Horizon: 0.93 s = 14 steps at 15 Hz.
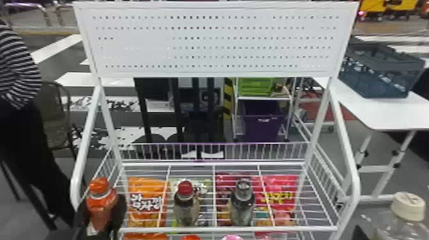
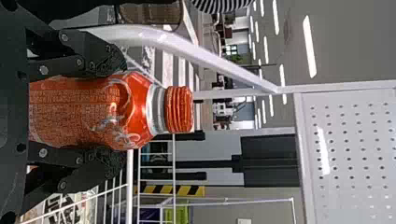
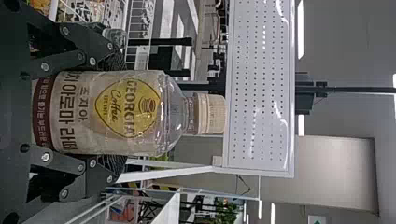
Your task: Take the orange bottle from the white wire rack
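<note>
In the head view, my left gripper is shut on the orange bottle, upright at the front left corner of the white wire rack. From the left wrist, the gripper has one finger on each side of the orange bottle, below its ridged cap. A dark part of my right gripper shows at the head view's lower right, beside a clear bottle with a beige cap. The right wrist view has this gripper shut around that labelled bottle.
A red-capped bottle and a dark-topped bottle stand on the rack's wire shelf, with snack bags below the wires. White tubes rise at both sides to a perforated panel. A table with a dark crate is at the right.
</note>
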Each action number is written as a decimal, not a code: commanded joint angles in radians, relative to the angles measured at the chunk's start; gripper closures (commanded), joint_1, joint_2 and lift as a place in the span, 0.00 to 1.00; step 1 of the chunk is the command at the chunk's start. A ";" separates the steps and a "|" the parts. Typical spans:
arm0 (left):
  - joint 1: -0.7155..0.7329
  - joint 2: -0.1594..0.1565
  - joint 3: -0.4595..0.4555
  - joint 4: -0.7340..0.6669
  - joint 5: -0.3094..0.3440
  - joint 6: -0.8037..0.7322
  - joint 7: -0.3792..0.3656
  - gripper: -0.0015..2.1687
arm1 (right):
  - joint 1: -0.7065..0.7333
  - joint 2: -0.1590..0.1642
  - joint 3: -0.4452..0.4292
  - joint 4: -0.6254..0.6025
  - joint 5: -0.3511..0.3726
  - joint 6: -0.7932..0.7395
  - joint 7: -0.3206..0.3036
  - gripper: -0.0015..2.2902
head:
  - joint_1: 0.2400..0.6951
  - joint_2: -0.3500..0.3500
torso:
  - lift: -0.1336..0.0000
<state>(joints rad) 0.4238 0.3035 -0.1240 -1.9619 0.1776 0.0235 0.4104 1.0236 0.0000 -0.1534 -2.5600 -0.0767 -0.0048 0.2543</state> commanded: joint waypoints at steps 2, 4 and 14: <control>0.130 0.012 0.064 -0.285 -0.055 0.160 -0.012 0.99 | -0.004 0.001 0.003 0.003 -0.002 0.004 0.000 0.44 | 0.57 0.50 | 1.00; 0.194 0.029 0.087 -0.405 -0.055 0.206 -0.016 0.99 | -0.002 0.001 0.003 0.003 -0.005 0.004 0.000 0.44 | 0.57 0.50 | 1.00; 0.377 0.023 0.127 -0.568 -0.056 0.209 -0.065 0.99 | -0.007 0.001 0.003 0.001 -0.005 0.019 0.000 0.44 | 0.57 0.50 | 1.00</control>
<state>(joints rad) 0.8023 0.3301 0.0051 -2.5369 0.1212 0.2332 0.3447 1.0178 0.0000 -0.1503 -2.5582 -0.0813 0.0125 0.2546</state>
